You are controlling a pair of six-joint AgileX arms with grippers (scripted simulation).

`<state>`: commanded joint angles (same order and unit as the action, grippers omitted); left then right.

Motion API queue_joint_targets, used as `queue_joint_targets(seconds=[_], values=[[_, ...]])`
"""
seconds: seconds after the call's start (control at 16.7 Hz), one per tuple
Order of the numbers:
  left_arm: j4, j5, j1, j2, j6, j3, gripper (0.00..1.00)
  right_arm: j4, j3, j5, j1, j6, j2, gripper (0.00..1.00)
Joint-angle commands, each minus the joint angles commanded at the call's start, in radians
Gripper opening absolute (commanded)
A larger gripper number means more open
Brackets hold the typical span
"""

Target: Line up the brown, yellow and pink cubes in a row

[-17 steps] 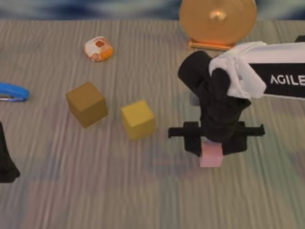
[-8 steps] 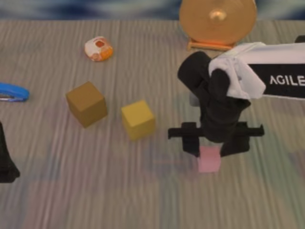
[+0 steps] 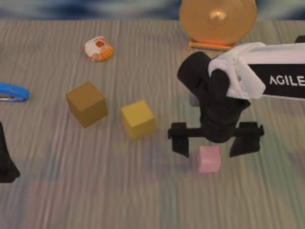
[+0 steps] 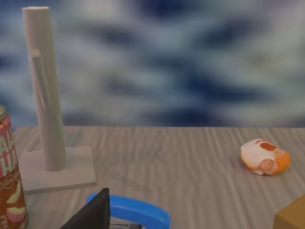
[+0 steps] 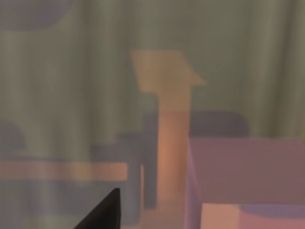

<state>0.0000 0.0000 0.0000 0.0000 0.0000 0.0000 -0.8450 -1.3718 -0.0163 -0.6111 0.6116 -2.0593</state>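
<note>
On the right half of the table [image 3: 57, 191], our right gripper [image 3: 215, 144] hung just above the pink cube [image 3: 209, 159], and its fingers stood wide apart, one on each side of the cube and touching nothing. The pink cube lay flat on the table, free, a little nearer to us than the fingers. In the right wrist view we saw this cube [image 5: 245, 183] close below the camera. To its left stood the yellow cube [image 3: 138, 119], and further left and a little farther back the brown cube [image 3: 86, 103]; these two were near each other but apart, and both were turned a little against the table edge. The three cubes made a loose line that came nearer to us toward the right.

Our left gripper [image 3: 6, 164] was parked at the left edge of the table, and we could not tell how its fingers stood. Near it lay a blue stapler [image 3: 13, 92]. Far on the table we saw an orange and white ball [image 3: 98, 48] and a golden disc on a stand [image 3: 217, 19].
</note>
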Motion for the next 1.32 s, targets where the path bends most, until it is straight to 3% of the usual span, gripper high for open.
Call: queue_joint_targets(seconds=[0.36, 0.78, 1.32], values=[[0.0, 0.0, 0.0, 0.0, 0.0, 0.0, 1.0, -0.017, -0.015, 0.0, 0.001, 0.002, 0.005, 1.0], [0.0, 0.0, 0.0, 0.0, 0.0, 0.0, 1.0, -0.244, -0.15, 0.001, -0.009, 0.0, 0.092, 1.0], [-0.075, 0.016, -0.038, 0.089, 0.027, 0.099, 1.0, -0.192, -0.072, 0.004, -0.018, -0.033, 0.177, 1.0]])
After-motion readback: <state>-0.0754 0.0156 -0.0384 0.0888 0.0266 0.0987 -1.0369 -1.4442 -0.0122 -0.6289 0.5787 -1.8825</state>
